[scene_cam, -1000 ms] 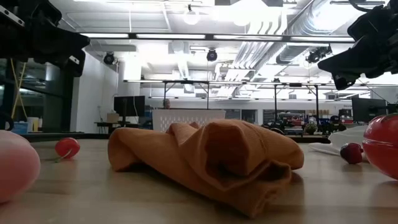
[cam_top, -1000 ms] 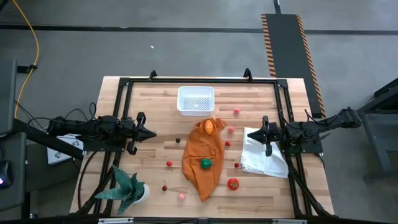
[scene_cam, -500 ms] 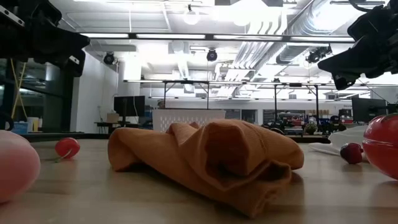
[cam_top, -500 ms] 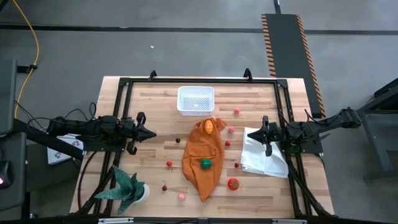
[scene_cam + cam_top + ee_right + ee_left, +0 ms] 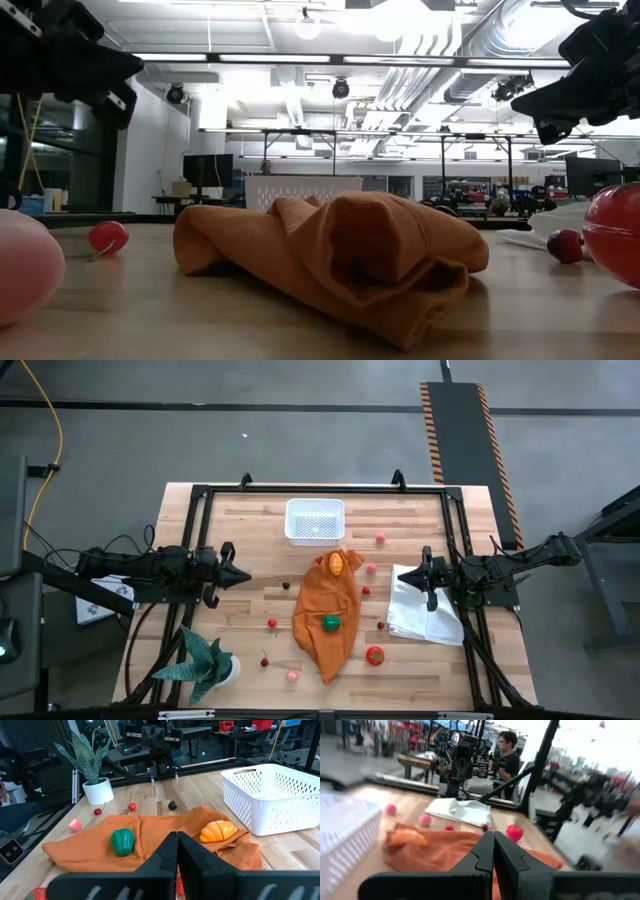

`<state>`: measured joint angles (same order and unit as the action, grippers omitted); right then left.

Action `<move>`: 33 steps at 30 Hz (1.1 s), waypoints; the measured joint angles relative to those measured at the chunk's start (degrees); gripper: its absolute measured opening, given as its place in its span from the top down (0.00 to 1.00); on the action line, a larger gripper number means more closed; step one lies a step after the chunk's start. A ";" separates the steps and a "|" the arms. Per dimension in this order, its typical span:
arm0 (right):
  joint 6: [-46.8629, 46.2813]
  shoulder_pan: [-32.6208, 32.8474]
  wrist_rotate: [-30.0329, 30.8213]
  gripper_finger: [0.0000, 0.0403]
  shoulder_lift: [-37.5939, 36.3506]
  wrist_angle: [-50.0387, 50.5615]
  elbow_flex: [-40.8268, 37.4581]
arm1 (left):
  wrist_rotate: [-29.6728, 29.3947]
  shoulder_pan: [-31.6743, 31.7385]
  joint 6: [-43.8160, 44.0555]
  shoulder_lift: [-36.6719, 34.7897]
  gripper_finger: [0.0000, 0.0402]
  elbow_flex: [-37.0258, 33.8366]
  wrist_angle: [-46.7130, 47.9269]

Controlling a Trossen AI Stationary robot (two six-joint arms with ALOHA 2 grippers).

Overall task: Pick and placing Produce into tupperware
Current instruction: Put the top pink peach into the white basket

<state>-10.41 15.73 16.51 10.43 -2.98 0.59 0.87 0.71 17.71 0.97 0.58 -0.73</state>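
While the white perforated tub [image 5: 315, 521] sits empty just beyond the orange cloth [image 5: 327, 613], nothing looks packed; fruit lies on and around that cloth; left gripper [image 5: 243, 574] and right gripper [image 5: 408, 582] flank it, clenched on nothing.

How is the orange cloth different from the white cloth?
The orange cloth is bunched up in the middle of the table, while the white cloth lies flatter at the right edge. The orange cloth has two toy foods on it; the white cloth has none, only the right arm above it. Both lie on the wood.
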 joint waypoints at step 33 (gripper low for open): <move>-35.05 -0.01 9.89 1.00 0.01 -29.76 0.00 | -4.16 0.01 57.58 0.01 1.00 0.00 -0.83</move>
<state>-45.47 15.73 26.40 10.44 -32.74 0.60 -3.29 0.72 75.29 0.98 0.58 -1.56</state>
